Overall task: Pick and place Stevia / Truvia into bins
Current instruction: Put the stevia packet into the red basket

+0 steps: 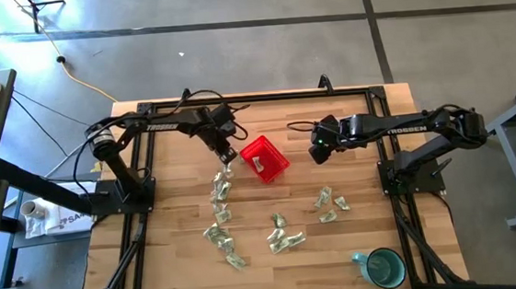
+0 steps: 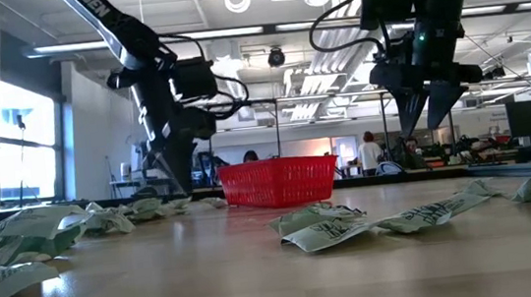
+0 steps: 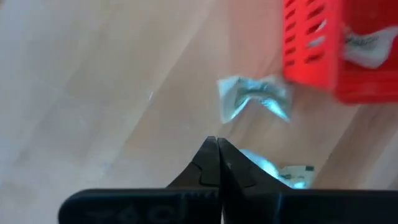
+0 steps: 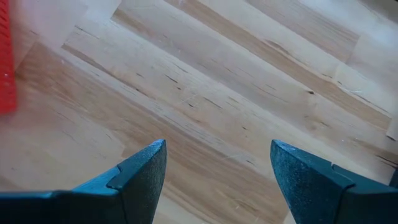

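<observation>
The red mesh basket (image 1: 265, 158) stands near the table's middle, with one white packet (image 3: 367, 48) inside it. Pale green and white sweetener packets lie scattered on the wood in a left column (image 1: 220, 195), a middle cluster (image 1: 284, 239) and a right cluster (image 1: 330, 203). My left gripper (image 1: 226, 155) hovers just left of the basket with its fingers shut (image 3: 217, 146) and nothing visible between them. One crumpled packet (image 3: 254, 96) lies beyond them beside the basket wall (image 3: 311, 37), and another (image 3: 273, 169) lies under them. My right gripper (image 1: 318, 151) hangs open right of the basket, over bare wood (image 4: 217, 124).
A teal mug (image 1: 383, 267) stands at the table's near right corner. The black frame rails (image 1: 254, 99) run around the tabletop. Bare wood lies between the basket and the right packet cluster. In the low view, crumpled packets (image 2: 382, 220) sit near the camera.
</observation>
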Robot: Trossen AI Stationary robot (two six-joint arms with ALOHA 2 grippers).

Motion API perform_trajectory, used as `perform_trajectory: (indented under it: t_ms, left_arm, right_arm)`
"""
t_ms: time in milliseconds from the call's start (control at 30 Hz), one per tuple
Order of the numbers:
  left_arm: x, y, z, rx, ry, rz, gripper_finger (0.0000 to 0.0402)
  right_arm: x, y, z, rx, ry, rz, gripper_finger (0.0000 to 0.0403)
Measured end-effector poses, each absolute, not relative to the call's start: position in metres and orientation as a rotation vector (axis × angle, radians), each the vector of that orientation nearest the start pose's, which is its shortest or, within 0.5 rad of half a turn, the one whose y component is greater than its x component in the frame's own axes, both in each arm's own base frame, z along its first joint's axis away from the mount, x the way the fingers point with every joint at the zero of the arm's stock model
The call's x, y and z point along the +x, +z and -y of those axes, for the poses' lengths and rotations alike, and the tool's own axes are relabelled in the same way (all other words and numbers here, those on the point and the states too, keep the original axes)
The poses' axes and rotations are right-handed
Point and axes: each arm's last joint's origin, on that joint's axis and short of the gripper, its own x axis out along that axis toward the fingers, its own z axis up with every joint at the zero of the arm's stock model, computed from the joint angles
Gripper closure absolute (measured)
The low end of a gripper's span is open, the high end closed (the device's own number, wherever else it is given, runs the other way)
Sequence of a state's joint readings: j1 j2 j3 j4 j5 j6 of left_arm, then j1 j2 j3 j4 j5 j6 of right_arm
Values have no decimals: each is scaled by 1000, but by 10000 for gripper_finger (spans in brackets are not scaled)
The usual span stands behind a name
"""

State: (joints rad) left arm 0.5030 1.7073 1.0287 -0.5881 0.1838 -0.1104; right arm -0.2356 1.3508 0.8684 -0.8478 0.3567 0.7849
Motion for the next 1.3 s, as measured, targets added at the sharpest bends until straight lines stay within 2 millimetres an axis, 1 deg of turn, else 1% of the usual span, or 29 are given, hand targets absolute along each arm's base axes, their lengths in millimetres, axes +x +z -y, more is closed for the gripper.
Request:
perform_trajectory:
  t_ms: [100, 267, 333, 367, 433, 533, 633, 733, 800, 900, 1000, 1167, 1300]
  left_arm:
    - [280, 176, -144, -545, 307, -1201, 372]
    - [285, 187, -130, -517, 293, -1219, 379]
    - [283, 185, -126, -564, 358, -1263, 377]
    - [279, 183, -125, -595, 407, -1295, 368]
    - [277, 183, -124, -639, 511, -1313, 326]
    - [273, 182, -123, -701, 664, -1322, 241]
    - [274, 182, -123, -771, 710, -1298, 166]
    - [278, 179, -124, -823, 685, -1236, 117]
    - [278, 176, -123, -837, 683, -1225, 103]
    - [276, 172, -122, -845, 675, -1228, 99]
    - [273, 166, -121, -855, 665, -1233, 114]
    - [271, 155, -118, -885, 649, -1206, 163]
    - [273, 153, -119, -905, 612, -1163, 207]
  right_arm:
    - [221, 208, 63, 562, -994, -1068, 125]
    - [221, 208, 64, 562, -994, -1068, 125]
    - [221, 208, 64, 558, -996, -1067, 125]
    - [221, 209, 64, 557, -998, -1066, 125]
    - [221, 209, 64, 549, -1005, -1063, 125]
    - [221, 209, 64, 535, -1014, -1057, 125]
    - [222, 209, 65, 520, -1026, -1043, 125]
    - [223, 210, 65, 519, -1027, -1030, 125]
    - [224, 210, 66, 523, -1023, -1020, 125]
    - [224, 210, 66, 526, -1021, -1017, 125]
    - [224, 210, 66, 526, -1020, -1016, 125]
    - [224, 210, 66, 526, -1020, -1016, 125]
    - [224, 210, 66, 526, -1020, -1016, 125]
